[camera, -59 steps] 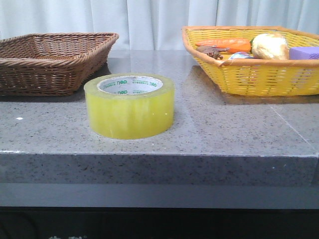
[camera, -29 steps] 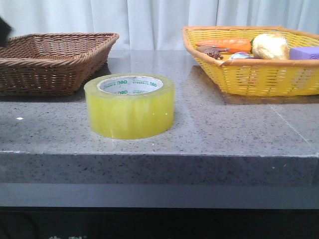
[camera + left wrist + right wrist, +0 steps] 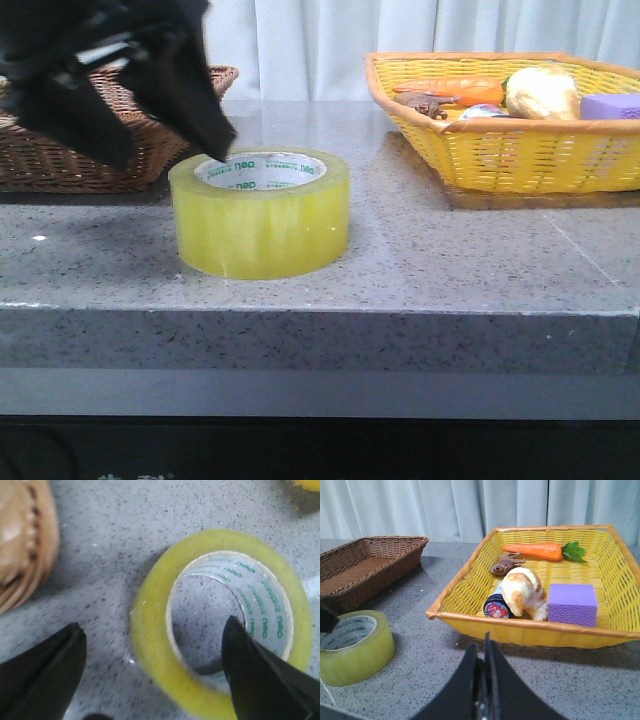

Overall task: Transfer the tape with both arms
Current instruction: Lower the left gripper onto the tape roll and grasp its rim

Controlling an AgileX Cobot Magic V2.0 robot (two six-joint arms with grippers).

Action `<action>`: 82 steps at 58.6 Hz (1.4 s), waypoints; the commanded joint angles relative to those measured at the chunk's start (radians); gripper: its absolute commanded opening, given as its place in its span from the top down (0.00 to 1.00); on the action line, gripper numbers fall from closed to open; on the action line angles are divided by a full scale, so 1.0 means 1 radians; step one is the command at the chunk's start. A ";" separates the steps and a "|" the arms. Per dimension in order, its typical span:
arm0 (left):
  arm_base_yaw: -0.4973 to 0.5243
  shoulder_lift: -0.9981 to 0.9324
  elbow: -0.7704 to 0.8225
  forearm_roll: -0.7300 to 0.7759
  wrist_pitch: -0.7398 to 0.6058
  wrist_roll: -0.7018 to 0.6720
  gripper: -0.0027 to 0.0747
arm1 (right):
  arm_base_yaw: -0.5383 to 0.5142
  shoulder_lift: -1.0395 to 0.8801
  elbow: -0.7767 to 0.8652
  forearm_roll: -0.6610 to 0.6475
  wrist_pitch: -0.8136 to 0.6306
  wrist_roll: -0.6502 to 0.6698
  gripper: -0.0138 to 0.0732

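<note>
The tape [image 3: 260,215], a wide yellow roll with a white core printed in green, stands flat on the grey stone table. My left gripper [image 3: 172,150] is open just above its left rim. In the left wrist view the left gripper [image 3: 154,624] straddles the wall of the tape [image 3: 150,630]: one finger [image 3: 255,675] is over the core hole and the other [image 3: 50,675] is outside the roll. I cannot tell whether they touch it. My right gripper [image 3: 485,642] is shut and empty, high over the table to the right of the tape [image 3: 355,650].
A brown wicker basket [image 3: 30,160] stands at the back left, partly hidden by my left arm. A yellow woven basket [image 3: 520,155] at the back right holds a carrot [image 3: 450,88], a bread-like lump [image 3: 540,92] and a purple block [image 3: 610,105]. The table's front edge [image 3: 320,310] is near.
My left gripper has come in from the upper left and down over the tape's left rim. The tape has not moved.
</note>
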 commanded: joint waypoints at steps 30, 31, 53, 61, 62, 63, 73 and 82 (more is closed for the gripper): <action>-0.041 0.095 -0.151 -0.029 -0.027 -0.011 0.72 | -0.005 0.008 -0.027 -0.013 -0.074 -0.005 0.95; -0.041 0.095 -0.151 -0.029 -0.027 -0.011 0.73 | -0.005 0.008 -0.027 -0.013 -0.074 -0.005 0.95; -0.041 0.095 -0.151 -0.010 -0.006 -0.011 0.79 | -0.005 0.008 -0.027 -0.013 -0.074 -0.005 0.95; -0.041 0.095 -0.151 -0.010 -0.004 -0.011 0.88 | -0.005 0.008 -0.027 -0.013 -0.074 -0.005 0.95; -0.041 0.095 -0.151 -0.010 -0.002 -0.011 0.89 | -0.005 0.008 -0.027 -0.013 -0.074 -0.005 0.95; -0.041 0.095 -0.151 -0.010 -0.002 -0.011 0.89 | -0.005 0.008 -0.027 -0.013 -0.074 -0.005 0.95; -0.041 0.093 -0.151 -0.009 -0.010 -0.011 0.89 | -0.005 0.008 -0.027 -0.013 -0.074 -0.005 0.95; -0.041 0.079 -0.175 -0.006 -0.016 -0.011 0.89 | -0.005 0.008 -0.027 -0.013 -0.074 -0.005 0.95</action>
